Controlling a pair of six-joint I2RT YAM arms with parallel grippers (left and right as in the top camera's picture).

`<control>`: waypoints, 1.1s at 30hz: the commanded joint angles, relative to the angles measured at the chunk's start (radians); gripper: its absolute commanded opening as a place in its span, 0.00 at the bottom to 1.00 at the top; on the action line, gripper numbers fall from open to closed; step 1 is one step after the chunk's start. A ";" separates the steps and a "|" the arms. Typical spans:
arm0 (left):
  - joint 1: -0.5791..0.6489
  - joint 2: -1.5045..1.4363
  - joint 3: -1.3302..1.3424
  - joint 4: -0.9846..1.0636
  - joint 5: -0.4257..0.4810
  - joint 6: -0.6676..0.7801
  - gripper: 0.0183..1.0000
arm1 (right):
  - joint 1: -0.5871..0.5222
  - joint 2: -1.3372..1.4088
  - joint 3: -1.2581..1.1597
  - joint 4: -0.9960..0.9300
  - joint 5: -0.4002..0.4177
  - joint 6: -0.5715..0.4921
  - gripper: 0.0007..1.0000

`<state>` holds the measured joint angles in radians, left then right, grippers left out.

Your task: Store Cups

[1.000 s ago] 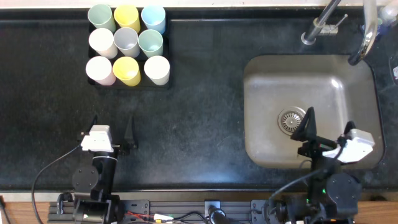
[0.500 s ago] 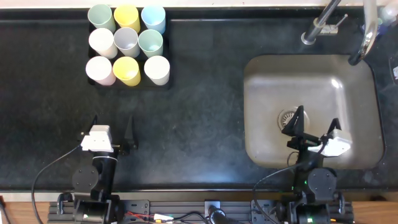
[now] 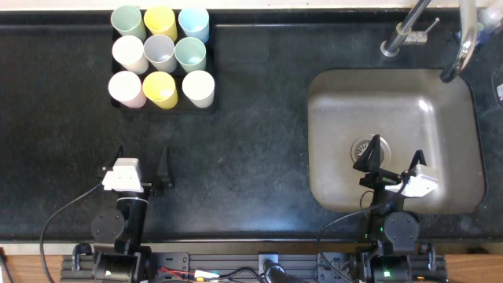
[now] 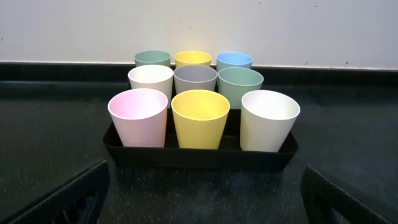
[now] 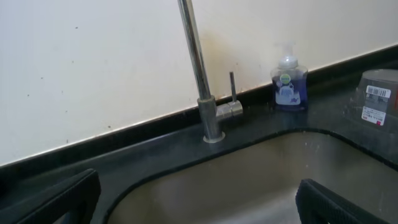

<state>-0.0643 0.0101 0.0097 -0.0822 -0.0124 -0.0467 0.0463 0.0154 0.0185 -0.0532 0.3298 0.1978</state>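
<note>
- Near the front of the countertop (image 3: 251, 141), on its left side, the left gripper (image 3: 142, 153) has its fingers spread wide apart, with nothing between them.
- From the left wrist view, its two dark fingers (image 4: 62, 196) frame bare counter, and it points straight at the tray (image 4: 199, 158), well apart from it.
- Over the near part of the sink (image 3: 440, 102), the right gripper (image 3: 397, 149) also has its fingers apart and holds nothing.
- One fingertip of the right gripper shows just beside the drain (image 3: 363, 151) in the top view.
- Nine cups (image 4: 194, 78) stand upright, mouths up, in three rows of three inside the black tray.
- Nearest the left gripper, the row is pink, yellow and cream. The middle row is white, grey and green, and the far row is green, yellow and blue.
- Neighbouring cups sit close together, and the far row is partly hidden behind the rows in front.
- Farther out, the tray sits at the back left of the countertop, close to the pale wall (image 5: 93, 62).
- Set into the right half of the counter, the metal sink has a tall faucet (image 5: 202, 81) rising behind its back rim.
- Beside the faucet stands a blue soap bottle (image 5: 289, 84) with a pump top, against the wall.
- A clear container (image 5: 376, 99) with a label shows at the counter's far right edge.
</note>
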 commanded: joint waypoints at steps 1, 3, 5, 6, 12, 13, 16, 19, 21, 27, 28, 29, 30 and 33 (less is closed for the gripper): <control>-0.004 -0.007 -0.002 -0.002 -0.005 -0.007 1.00 | -0.003 -0.012 -0.014 0.008 0.007 0.004 1.00; -0.004 -0.007 -0.002 -0.002 -0.005 -0.007 1.00 | -0.003 -0.012 -0.014 0.006 0.007 0.003 1.00; -0.004 -0.007 -0.002 -0.002 -0.005 -0.007 1.00 | -0.003 -0.012 -0.014 0.006 0.001 0.005 1.00; -0.004 -0.007 -0.002 -0.002 -0.005 -0.007 1.00 | -0.003 -0.012 -0.014 0.006 -0.018 0.004 1.00; -0.004 -0.007 -0.002 -0.002 -0.005 -0.007 1.00 | -0.003 -0.012 -0.014 -0.005 -0.309 -0.168 1.00; -0.004 -0.007 -0.002 -0.002 -0.005 -0.007 1.00 | -0.003 -0.012 -0.014 -0.016 -0.346 -0.205 1.00; -0.004 -0.007 -0.002 -0.002 -0.005 -0.007 1.00 | -0.003 -0.012 -0.014 -0.024 -0.333 -0.214 1.00; -0.004 -0.007 -0.002 -0.002 -0.005 -0.007 1.00 | -0.003 -0.012 -0.014 -0.024 -0.330 -0.231 1.00; -0.004 -0.007 -0.002 -0.002 -0.005 -0.007 1.00 | -0.003 -0.012 -0.014 -0.024 -0.330 -0.231 1.00; -0.004 -0.007 -0.002 -0.002 -0.005 -0.007 1.00 | -0.003 -0.012 -0.014 -0.024 -0.330 -0.232 1.00; -0.004 -0.007 -0.002 -0.002 -0.005 -0.007 1.00 | -0.003 -0.012 -0.014 -0.024 -0.330 -0.231 1.00; -0.004 -0.007 -0.002 -0.002 -0.005 -0.007 1.00 | -0.003 -0.012 -0.014 -0.024 -0.330 -0.232 1.00; -0.004 -0.007 -0.002 -0.002 -0.005 -0.007 1.00 | -0.003 -0.012 -0.014 -0.024 -0.330 -0.232 1.00; -0.004 -0.007 -0.002 -0.002 -0.005 -0.007 1.00 | -0.003 -0.012 -0.014 -0.024 -0.330 -0.232 1.00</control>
<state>-0.0643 0.0101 0.0097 -0.0822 -0.0128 -0.0467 0.0463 0.0154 0.0185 -0.0826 0.0063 -0.0269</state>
